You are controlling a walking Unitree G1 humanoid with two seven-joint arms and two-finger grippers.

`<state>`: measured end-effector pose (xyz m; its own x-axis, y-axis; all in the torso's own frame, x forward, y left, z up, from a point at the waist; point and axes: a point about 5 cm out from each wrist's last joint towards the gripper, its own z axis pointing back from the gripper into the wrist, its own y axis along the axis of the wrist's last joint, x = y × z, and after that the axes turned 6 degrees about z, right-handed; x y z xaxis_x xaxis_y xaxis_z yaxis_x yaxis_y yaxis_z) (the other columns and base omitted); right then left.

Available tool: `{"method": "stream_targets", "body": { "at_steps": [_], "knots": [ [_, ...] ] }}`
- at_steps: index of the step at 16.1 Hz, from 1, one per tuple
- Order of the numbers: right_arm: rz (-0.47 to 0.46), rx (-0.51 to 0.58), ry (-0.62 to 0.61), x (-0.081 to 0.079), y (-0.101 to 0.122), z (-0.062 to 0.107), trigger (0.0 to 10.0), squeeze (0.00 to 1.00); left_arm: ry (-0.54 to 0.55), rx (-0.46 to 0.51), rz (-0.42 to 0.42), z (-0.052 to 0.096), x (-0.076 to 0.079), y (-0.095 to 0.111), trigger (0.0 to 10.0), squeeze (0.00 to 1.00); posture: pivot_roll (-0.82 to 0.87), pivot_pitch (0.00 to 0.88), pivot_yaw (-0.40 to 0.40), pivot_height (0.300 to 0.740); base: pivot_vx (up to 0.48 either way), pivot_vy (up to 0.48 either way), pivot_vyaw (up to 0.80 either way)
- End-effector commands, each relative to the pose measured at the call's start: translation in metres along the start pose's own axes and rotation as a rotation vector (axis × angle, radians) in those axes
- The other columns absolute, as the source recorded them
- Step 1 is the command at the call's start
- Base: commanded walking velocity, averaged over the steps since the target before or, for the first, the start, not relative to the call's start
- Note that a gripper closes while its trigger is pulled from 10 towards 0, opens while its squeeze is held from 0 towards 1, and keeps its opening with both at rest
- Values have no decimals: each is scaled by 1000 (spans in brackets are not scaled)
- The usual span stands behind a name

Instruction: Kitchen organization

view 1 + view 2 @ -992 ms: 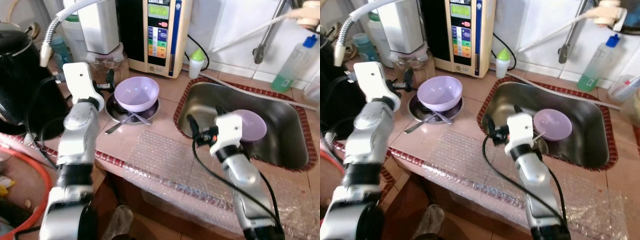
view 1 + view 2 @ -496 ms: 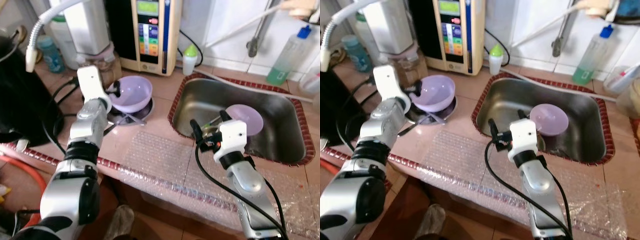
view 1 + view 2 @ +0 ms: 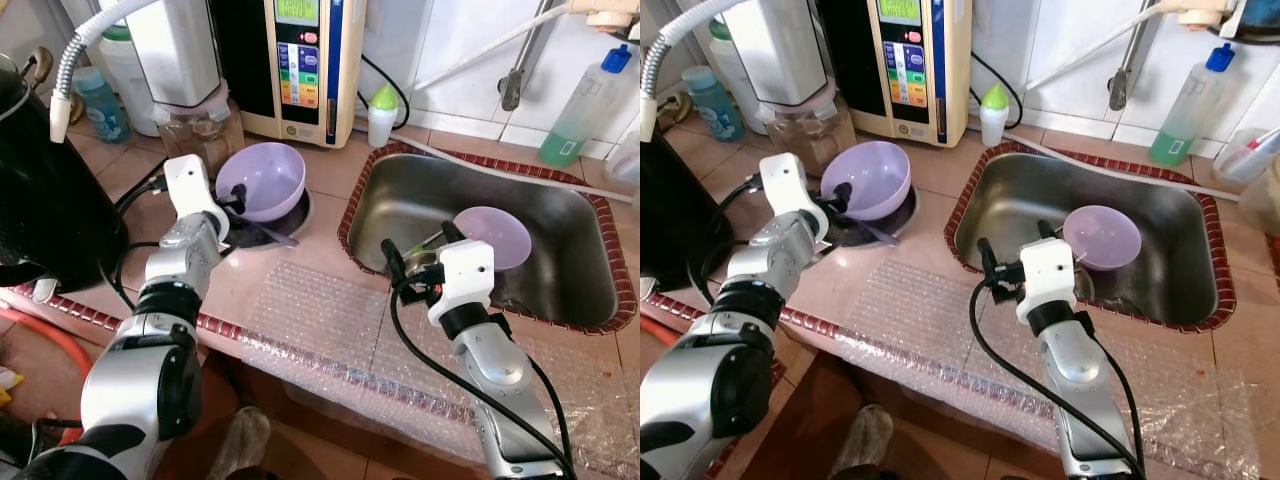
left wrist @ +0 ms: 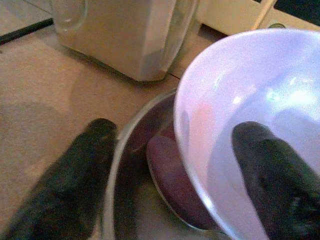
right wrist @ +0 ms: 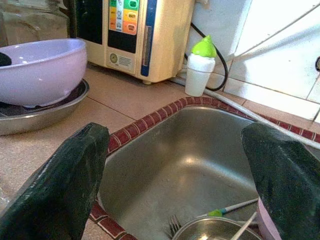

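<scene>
A purple bowl [image 3: 262,178] sits tilted on a steel plate [image 3: 292,213] on the counter, with a utensil [image 3: 268,236] under it. My left gripper [image 3: 233,199] is open at the bowl's near-left rim. In the left wrist view, one of its fingers [image 4: 270,180] is inside the bowl [image 4: 260,100] and the other is outside, over the plate's rim [image 4: 117,150]. A second purple bowl [image 3: 495,235] lies in the steel sink [image 3: 400,195]. My right gripper [image 3: 415,247] hangs open over the sink's near-left edge, holding nothing. Its wrist view shows a fork [image 5: 171,226] and a steel bowl [image 5: 210,231] in the sink.
A beige water machine [image 3: 310,60] and a glass jar [image 3: 195,125] stand behind the plate. A black pot [image 3: 40,180] is at the far left. A small green-capped bottle [image 3: 380,115] and a green soap bottle [image 3: 585,100] stand at the back. Bubble wrap [image 3: 320,320] covers the counter's front.
My left gripper has moved right from beside the jar to the purple bowl's rim, one finger now inside it. The head camera has shifted. The right arm has barely moved.
</scene>
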<state>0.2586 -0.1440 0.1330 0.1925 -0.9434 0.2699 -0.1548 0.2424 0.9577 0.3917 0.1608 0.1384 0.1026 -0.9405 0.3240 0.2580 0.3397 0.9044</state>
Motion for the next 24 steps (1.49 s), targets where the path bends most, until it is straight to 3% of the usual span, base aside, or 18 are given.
{"method": "stream_targets", "body": {
  "at_steps": [1, 5, 13, 16, 19, 20, 21, 22, 23, 24],
  "knots": [
    [3, 9, -2, 0, 3, -1, 10000, 0, -7, -28, 4, -1, 0, -4, 0, 0, -146, 29, 76, 740, 0, 0, 0],
    [3, 5, -3, -3, 2, -2, 10000, 0, -35, -46, 30, -2, 3, -7, 0, 0, -147, 24, 87, 740, 0, 0, 0],
    [5, 4, -11, -2, 1, -5, 10000, 0, 58, 91, -121, -2, -15, 19, 0, 0, -135, 18, 89, 740, 0, 0, 0],
    [5, 5, -7, -3, 1, -7, 10000, 0, 26, 121, -94, -2, -10, 28, 0, 0, -130, 15, 87, 740, 0, 0, 0],
    [9, 3, -9, -2, 0, -9, 10000, 0, -4, 81, -55, -4, -3, 25, 0, 0, -127, 13, 89, 740, 0, 0, 0],
    [11, 2, -12, -2, 0, -9, 10000, 0, -30, 71, -52, -4, 1, 24, 4157, 0, -129, 12, 92, 740, 0, 0, 0],
    [11, 1, -13, -2, -1, -9, 10000, 0, -43, 65, -45, -4, 3, 25, 10000, 0, -129, 12, 94, 740, 0, 0, 0],
    [12, 1, -14, -2, -1, -8, 10000, 0, -73, 75, -36, -4, 8, 28, 10000, 0, -129, 12, 94, 740, 0, 0, 0],
    [12, 0, -15, -2, -1, -8, 10000, 0, -85, 82, -35, -4, 11, 29, 10000, 325, -129, 12, 95, 740, 0, 0, 0],
    [12, 0, -14, -2, -1, -8, 10000, 0, -94, 86, -25, -4, 13, 30, 10000, 1000, -129, 12, 95, 740, 0, 0, 0]
  ]
}}
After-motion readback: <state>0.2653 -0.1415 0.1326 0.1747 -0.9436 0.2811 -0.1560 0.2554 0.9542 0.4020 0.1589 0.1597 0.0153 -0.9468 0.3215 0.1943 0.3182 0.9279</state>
